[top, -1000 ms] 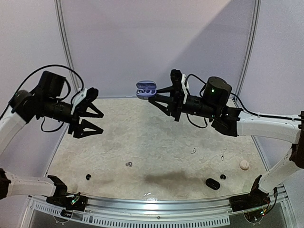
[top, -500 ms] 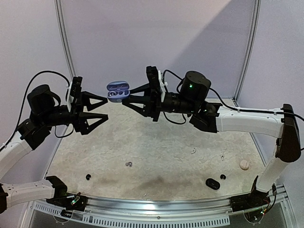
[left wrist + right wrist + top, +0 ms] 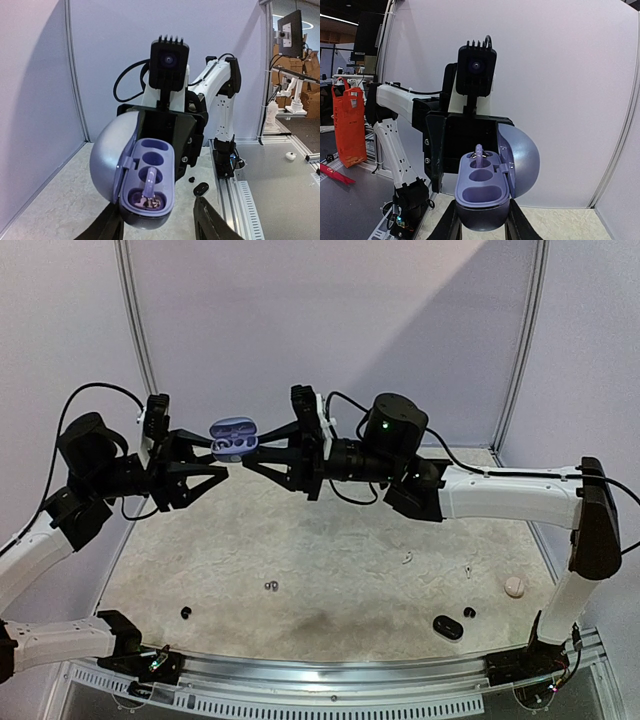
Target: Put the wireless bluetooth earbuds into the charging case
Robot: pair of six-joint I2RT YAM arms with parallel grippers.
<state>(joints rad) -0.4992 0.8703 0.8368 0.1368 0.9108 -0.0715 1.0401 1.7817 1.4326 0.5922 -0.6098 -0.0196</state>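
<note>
A purple charging case (image 3: 232,438) hangs in mid-air with its lid open, and my right gripper (image 3: 250,452) is shut on its body. The right wrist view shows the case (image 3: 482,192) pinched between both fingers. A purple stemmed bud (image 3: 479,151) stands in the far end pocket. My left gripper (image 3: 220,454) faces it from the left, jaws open around the case's other end. In the left wrist view the case (image 3: 150,175) sits between the fingers, one finger (image 3: 207,220) apart from it. Loose earbuds lie on the table: a black one (image 3: 185,613), a pair (image 3: 270,586), a white one (image 3: 407,559).
A black oval case (image 3: 447,626) and a black bud (image 3: 469,612) lie near the front right. A beige round case (image 3: 514,586) sits at the right, with a small white bud (image 3: 468,568) nearby. White walls and metal posts (image 3: 135,330) ring the table.
My right arm has carried the purple case leftward. My left arm has risen to meet it, and its jaws have come in around the case's end.
</note>
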